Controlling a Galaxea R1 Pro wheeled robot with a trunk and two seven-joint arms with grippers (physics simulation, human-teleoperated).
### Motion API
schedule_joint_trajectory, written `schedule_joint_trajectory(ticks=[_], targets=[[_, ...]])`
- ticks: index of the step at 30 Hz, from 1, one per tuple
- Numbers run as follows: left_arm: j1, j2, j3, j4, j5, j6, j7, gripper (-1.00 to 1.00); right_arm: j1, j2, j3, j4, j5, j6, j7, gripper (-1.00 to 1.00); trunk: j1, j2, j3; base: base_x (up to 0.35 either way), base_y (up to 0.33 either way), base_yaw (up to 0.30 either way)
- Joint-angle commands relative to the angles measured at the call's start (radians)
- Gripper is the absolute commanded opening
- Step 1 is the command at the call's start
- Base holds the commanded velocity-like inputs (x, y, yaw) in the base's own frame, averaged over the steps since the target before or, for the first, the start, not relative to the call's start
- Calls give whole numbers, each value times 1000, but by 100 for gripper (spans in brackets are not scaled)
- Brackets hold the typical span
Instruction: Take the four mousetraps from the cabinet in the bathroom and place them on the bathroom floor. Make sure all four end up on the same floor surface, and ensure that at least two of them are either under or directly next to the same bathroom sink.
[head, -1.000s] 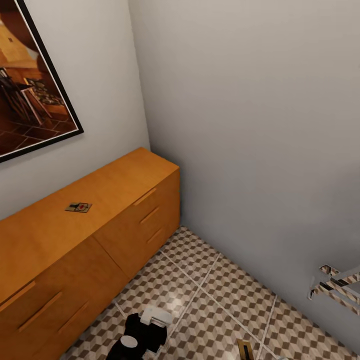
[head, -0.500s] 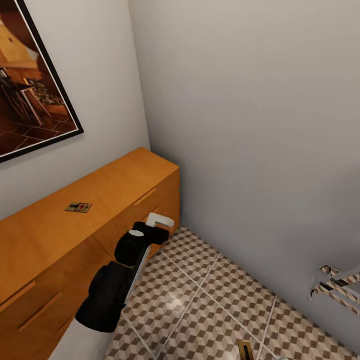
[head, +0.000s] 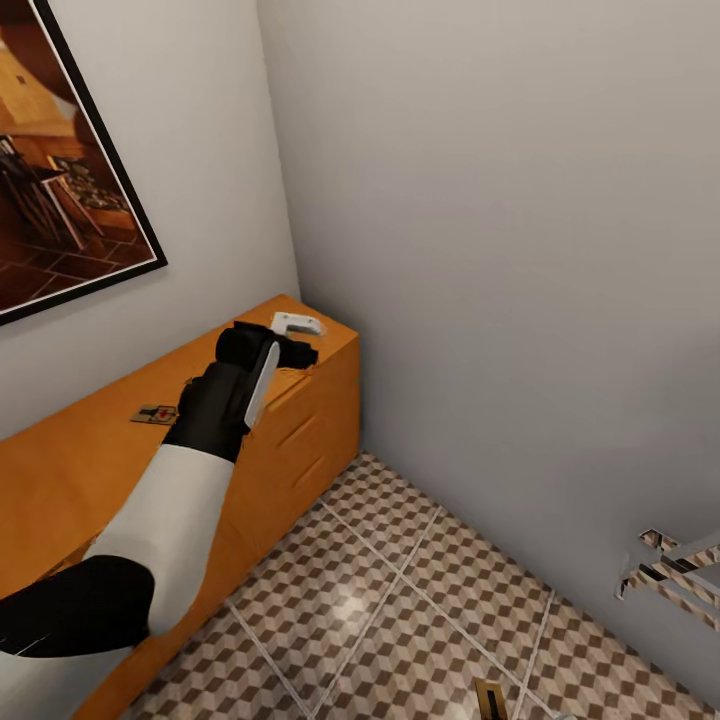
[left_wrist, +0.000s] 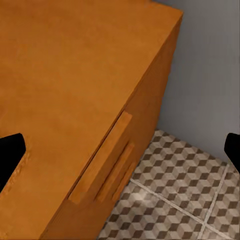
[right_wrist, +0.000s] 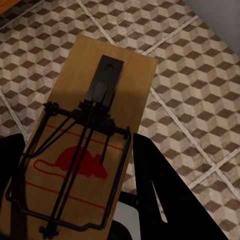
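In the last second the left arm has risen from near the bathroom floor (head: 420, 600) to above the cabinet (head: 90, 470); its left claw (head: 296, 324), released, hangs over the top's far end by the corner. One mousetrap (head: 154, 414) lies on that top behind it. The right claw (right_wrist: 75, 220) grasps another mousetrap (right_wrist: 90, 145) above the floor, so I judge the pick comes next

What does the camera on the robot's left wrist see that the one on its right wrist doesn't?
The left wrist view alone shows the cabinet top and its bar handles, with grey wall beside it and the left gripper spread wide open. The right wrist view alone shows a mousetrap with a red mouse mark, held in the right gripper. Both show the cube-patterned bathroom floor.
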Motion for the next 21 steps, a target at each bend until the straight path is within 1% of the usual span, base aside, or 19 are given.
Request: schedule_joint_trajectory(ticks=[1, 2, 3, 6, 7, 8, 10, 12, 13, 14, 15, 17, 18, 21], targets=[[-5, 5, 5, 1, -3, 4, -1, 100, -1, 0, 7, 1, -11, -2, 4, -100, 1, -2, -2, 0, 0, 0], [-9, 12, 13, 3, -3, 4, -1, 100, -1, 0, 7, 1, -11, -2, 4, -100, 1, -2, -2, 0, 0, 0], [-13, 31, 34, 5, -3, 5, -1, 100, -1, 0, 7, 1, -11, -2, 4, -100, 1, -2, -2, 0, 0, 0], [-17, 69, 75, 7, -1, 6, -4, 100, -1, 0, 7, 1, -11, -2, 4, -100, 1, -2, -2, 0, 0, 0], [-19, 96, 101, 9, 0, 8, -5, 100, -1, 0, 7, 0, -11, -2, 4, -100, 1, -2, -2, 0, 0, 0], [-20, 110, 112, 10, 1, 8, -7, 100, -1, 1, 7, 0, -11, -2, 4, -100, 1, -2, -2, 0, 0, 0], [-21, 155, 137, 10, 3, 9, -23, 100, -1, 1, 7, 0, -11, -2, 4, -100, 1, -2, -2, 0, 0, 0], [-21, 173, 143, 10, 3, 10, -40, 100, -1, 1, 7, 1, -11, -2, 4, -100, 1, -2, -2, 0, 0, 0], [-21, 189, 148, 9, 3, 11, -64, 100, -1, 1, 7, 1, -11, -2, 4, -100, 1, -2, -2, 0, 0, 0], [-21, 197, 149, 9, 3, 10, -78, 100, -1, 1, 7, 0, -11, -2, 4, -100, 1, -2, -2, 0, 0, 0], [-22, 213, 151, 10, 3, 11, -105, 100, -1, 1, 7, 0, -11, -2, 4, -100, 1, -2, -2, 0, 0, 0], [-22, 228, 153, 12, 3, 11, -134, 100, -1, 1, 7, 0, -11, -2, 4, -100, 1, -2, -2, 0, 0, 0], [-22, 239, 153, 15, 3, 11, -160, 100, -1, 0, 7, 0, -11, -2, 4, -100, 1, -2, -2, 0, 0, 0], [-22, 249, 153, 20, 2, 11, -190, 100, -1, 0, 7, 0, -11, -2, 4, -100, 1, -2, -2, 0, 0, 0]])
